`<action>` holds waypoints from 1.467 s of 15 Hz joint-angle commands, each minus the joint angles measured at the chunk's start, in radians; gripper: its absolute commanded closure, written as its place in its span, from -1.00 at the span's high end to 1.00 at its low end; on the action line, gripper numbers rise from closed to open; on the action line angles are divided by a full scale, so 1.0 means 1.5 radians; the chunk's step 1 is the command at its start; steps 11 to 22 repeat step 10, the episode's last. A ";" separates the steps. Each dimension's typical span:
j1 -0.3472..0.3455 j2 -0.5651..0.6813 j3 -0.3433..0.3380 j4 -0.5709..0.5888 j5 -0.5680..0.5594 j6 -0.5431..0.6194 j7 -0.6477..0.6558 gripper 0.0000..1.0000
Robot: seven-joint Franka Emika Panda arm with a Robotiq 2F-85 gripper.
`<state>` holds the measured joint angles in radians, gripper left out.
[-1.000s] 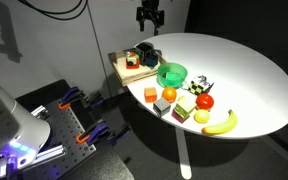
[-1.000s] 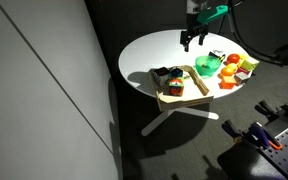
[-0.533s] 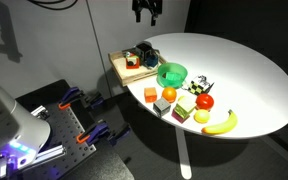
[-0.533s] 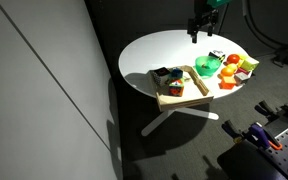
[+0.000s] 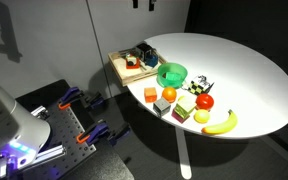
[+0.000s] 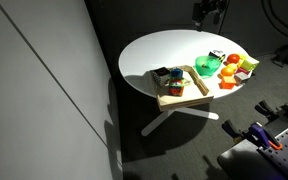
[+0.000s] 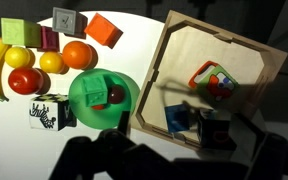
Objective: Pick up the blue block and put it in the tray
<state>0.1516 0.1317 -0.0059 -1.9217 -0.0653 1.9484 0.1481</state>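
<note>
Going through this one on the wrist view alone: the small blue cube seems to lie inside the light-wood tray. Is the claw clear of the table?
Observer: Yes, the claw hangs high above the round white table, at the top edge in both exterior views.
Operator: What stands next to the table?
Observer: A grey bench carrying blue-and-orange clamps.
</note>
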 commanded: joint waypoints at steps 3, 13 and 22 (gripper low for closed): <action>-0.021 -0.082 0.019 -0.058 -0.001 0.031 0.004 1.00; -0.030 -0.091 0.026 -0.061 0.000 0.053 -0.002 1.00; -0.030 -0.091 0.026 -0.061 0.000 0.053 -0.002 1.00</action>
